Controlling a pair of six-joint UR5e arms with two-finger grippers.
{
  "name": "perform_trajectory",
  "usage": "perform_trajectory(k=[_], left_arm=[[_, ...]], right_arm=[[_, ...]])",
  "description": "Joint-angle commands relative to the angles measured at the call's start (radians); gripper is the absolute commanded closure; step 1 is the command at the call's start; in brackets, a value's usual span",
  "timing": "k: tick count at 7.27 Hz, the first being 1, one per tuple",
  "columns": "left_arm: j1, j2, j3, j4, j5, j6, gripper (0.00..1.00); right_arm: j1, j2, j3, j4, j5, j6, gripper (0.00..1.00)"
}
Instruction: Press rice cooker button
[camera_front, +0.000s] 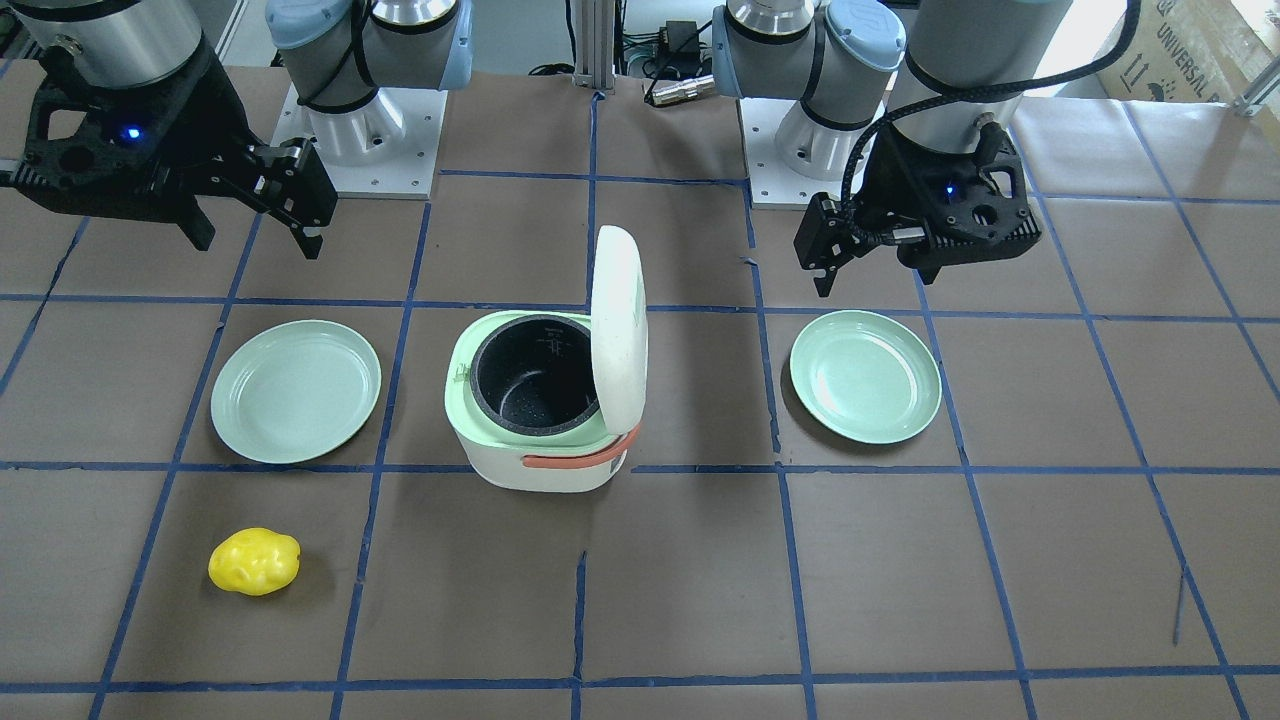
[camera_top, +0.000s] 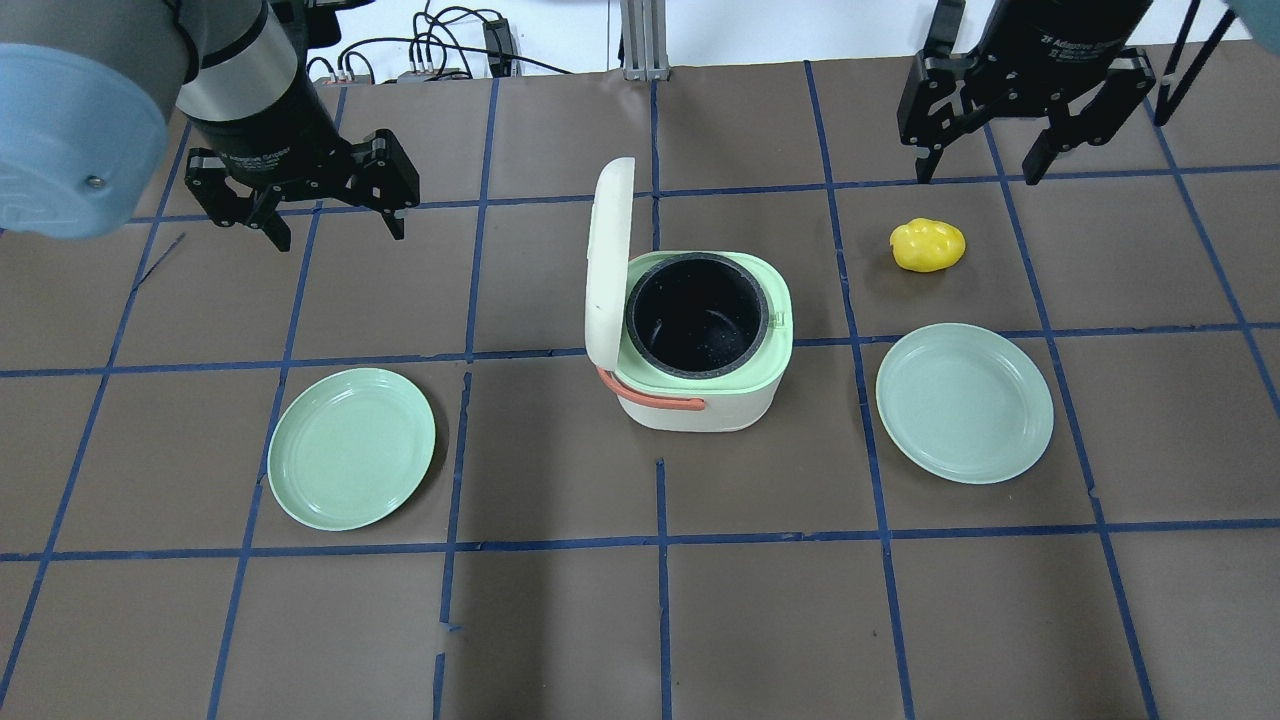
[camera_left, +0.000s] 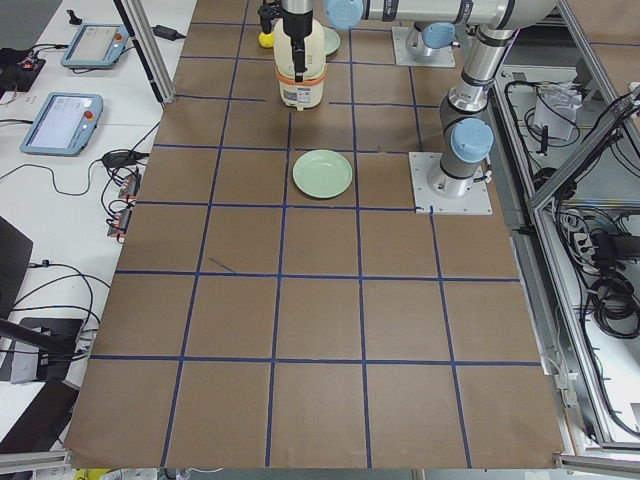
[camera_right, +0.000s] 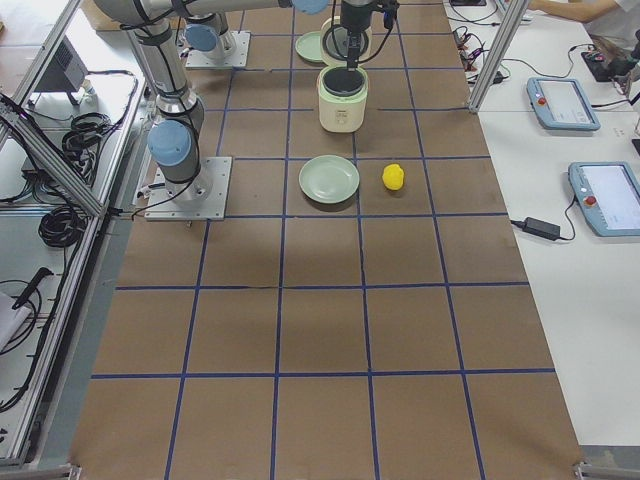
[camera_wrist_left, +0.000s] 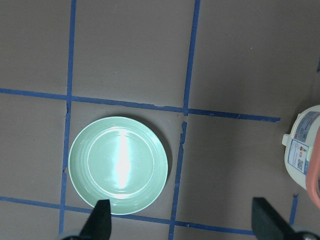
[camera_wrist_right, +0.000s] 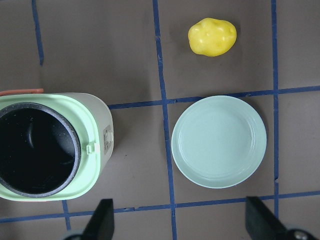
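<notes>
The white and green rice cooker (camera_top: 700, 408) stands mid-table with its lid (camera_top: 608, 260) open and upright and its black inner pot empty. A small green latch tab (camera_top: 778, 320) sits on its rim; I see no other button clearly. My left gripper (camera_top: 338, 235) is open and empty, hovering to the far left of the cooker. My right gripper (camera_top: 980, 175) is open and empty, hovering to the far right of the cooker. The cooker also shows in the right wrist view (camera_wrist_right: 102, 135) and at the edge of the left wrist view (camera_wrist_left: 302, 150).
A green plate (camera_top: 352, 447) lies to the left of the cooker and another (camera_top: 964, 402) to its right. A yellow lumpy object (camera_top: 928, 245) lies beyond the right plate, below my right gripper. Brown paper with blue tape lines covers the table.
</notes>
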Motion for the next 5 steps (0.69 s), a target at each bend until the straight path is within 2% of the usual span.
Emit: perform_trajectory(k=[1,5], left_arm=[[0.000,0.000,0.000,0.000,0.000,0.000,0.00],[0.000,0.000,0.000,0.000,0.000,0.000,0.00]], right_arm=[[0.004,0.022,0.002,-0.019,-0.008,0.003,0.00],[0.005,0.020,0.006,-0.022,-0.005,0.003,0.00]])
